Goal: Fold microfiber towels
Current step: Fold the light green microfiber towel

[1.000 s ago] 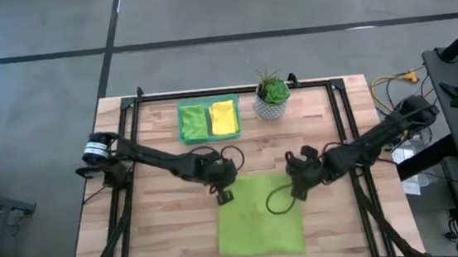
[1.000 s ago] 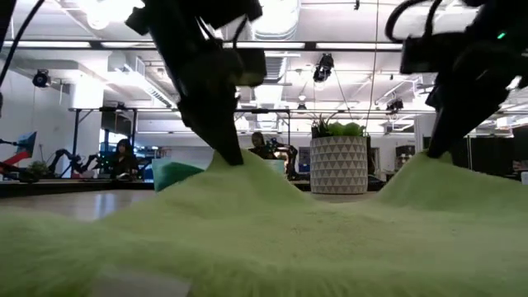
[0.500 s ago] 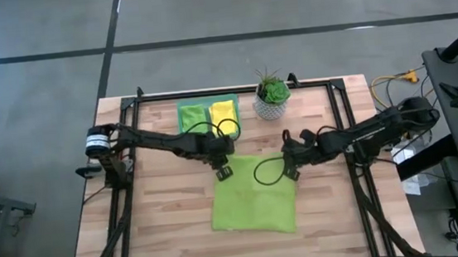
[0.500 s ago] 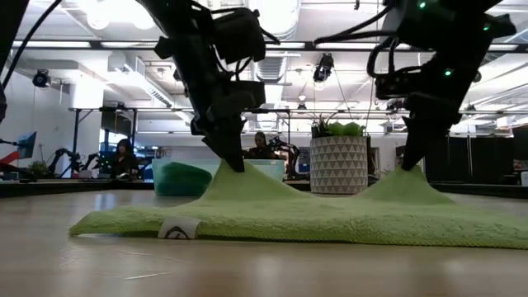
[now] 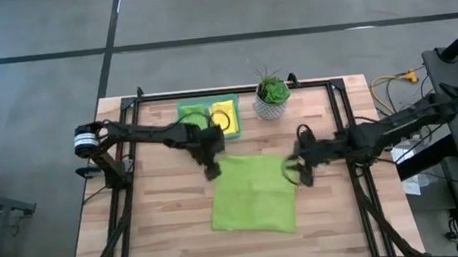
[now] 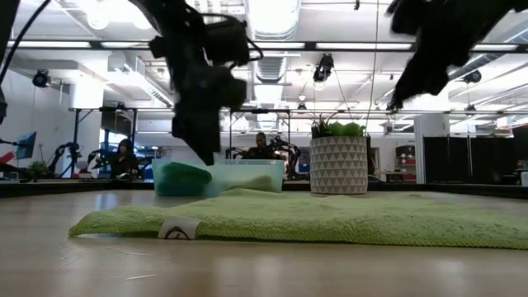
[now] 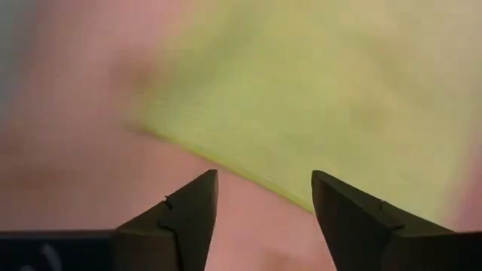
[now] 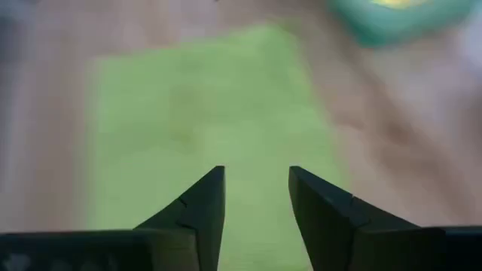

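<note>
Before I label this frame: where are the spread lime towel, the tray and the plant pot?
lime towel (image 5: 252, 197), high view, centre.
tray (image 5: 184, 107), high view, far rim.
plant pot (image 6: 338, 165), low view, front wall.

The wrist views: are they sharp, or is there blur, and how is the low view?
Both wrist views are smeared: the lime green towel and the table are soft, only the dark fingers are crisp. In the low view the arms are blurred, while the towel and potted plant are sharp.

The dark left arm reaches in from the table's left edge, and its two-finger left gripper (image 5: 212, 168) has the fingers (image 7: 184, 218) apart, holding nothing. The dark right arm comes from the right edge, and its right gripper (image 5: 294, 171) also has its fingers (image 8: 199, 214) spread and empty.
</note>
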Tool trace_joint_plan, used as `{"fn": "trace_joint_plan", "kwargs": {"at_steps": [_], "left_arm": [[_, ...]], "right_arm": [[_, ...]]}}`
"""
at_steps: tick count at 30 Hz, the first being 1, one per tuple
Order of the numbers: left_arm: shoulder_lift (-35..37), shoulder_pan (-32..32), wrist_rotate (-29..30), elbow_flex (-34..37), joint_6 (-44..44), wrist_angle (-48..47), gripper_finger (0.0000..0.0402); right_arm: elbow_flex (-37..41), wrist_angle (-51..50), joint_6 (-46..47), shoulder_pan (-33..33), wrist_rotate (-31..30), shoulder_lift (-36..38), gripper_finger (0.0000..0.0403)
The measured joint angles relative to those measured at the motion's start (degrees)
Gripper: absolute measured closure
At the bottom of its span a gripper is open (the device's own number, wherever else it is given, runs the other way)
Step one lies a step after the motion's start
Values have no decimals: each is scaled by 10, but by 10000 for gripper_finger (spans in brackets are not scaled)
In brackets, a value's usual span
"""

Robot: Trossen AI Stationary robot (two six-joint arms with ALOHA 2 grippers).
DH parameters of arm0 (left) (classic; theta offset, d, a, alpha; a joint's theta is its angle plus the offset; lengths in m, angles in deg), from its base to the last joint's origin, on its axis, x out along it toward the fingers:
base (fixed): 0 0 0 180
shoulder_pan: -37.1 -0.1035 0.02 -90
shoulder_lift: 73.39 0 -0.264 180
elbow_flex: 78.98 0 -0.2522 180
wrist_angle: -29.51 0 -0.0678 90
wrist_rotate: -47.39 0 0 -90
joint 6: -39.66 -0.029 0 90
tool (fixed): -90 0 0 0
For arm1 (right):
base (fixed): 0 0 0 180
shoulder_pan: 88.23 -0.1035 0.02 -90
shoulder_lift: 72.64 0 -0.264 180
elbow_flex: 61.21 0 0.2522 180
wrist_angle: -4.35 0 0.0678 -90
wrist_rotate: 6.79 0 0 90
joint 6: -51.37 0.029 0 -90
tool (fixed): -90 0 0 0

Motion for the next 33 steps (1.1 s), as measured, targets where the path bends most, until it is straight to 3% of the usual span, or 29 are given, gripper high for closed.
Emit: {"fn": "trace_joint_plan", "kwargs": {"at_steps": [2,6,11,17,19,22,26,33], "left_arm": [[17,39,-45,22,-16,12,206],[57,168,-21,78,-36,56,230],[78,347,63,133,10,145,258],[64,488,232,145,17,261,265],[58,497,274,138,19,262,265],[56,495,292,137,19,257,265],[56,480,298,144,18,262,265],[53,462,305,159,-26,262,265]], "right_arm": [[10,29,25,-57,12,26,260],[28,62,105,-183,-23,28,267],[29,115,179,-307,-104,-39,274],[30,226,211,-365,-107,-177,273],[29,259,229,-375,-101,-216,269],[8,277,243,-378,-67,-271,262],[-38,274,206,-378,-33,-328,250],[-107,243,164,-366,-36,-396,239]]}}
